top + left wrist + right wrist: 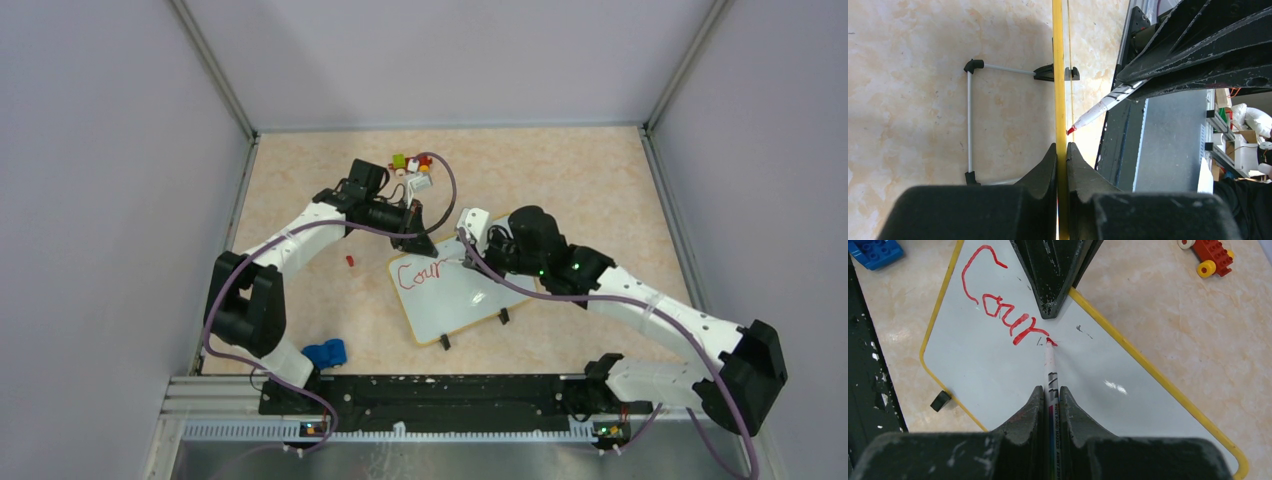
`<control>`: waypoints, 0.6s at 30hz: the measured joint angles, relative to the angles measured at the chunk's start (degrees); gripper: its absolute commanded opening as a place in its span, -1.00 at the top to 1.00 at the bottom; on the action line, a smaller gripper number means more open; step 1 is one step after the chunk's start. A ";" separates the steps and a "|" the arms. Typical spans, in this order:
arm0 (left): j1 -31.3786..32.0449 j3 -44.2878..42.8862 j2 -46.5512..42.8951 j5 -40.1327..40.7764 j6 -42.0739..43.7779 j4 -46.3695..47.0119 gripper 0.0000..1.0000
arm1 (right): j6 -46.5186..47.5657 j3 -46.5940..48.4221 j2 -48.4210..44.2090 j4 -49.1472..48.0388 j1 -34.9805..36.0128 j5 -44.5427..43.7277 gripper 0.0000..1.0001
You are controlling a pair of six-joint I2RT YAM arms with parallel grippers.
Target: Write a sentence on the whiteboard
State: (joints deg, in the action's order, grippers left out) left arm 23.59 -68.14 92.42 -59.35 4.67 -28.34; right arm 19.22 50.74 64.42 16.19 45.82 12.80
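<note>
While the left gripper (1062, 150) pinches the yellow rim of the glossy whiteboard (998, 370), the right gripper (1050, 391) clamps a slim marker (1050, 365). Its red tip touches the board beside handwritten letters (998, 310) "Cour".

The left gripper (424, 243) blocks the whiteboard (460, 300) at its far edge, and the right gripper (468, 238) with its marker (1050, 365) crowds the far corner. The whiteboard's near half lies unobstructed. Toy bricks (412, 163) sit beyond it, and 1 blue brick (325, 353) lies to its near left.
</note>
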 measured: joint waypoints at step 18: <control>0.00 0.02 0.00 -0.02 0.00 0.02 1.00 | 0.72 -0.46 0.31 0.98 0.00 2.14 1.00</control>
State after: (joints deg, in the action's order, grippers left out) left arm 23.59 -68.12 92.42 -59.37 4.67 -28.32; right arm 19.94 50.28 64.73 17.17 45.82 14.94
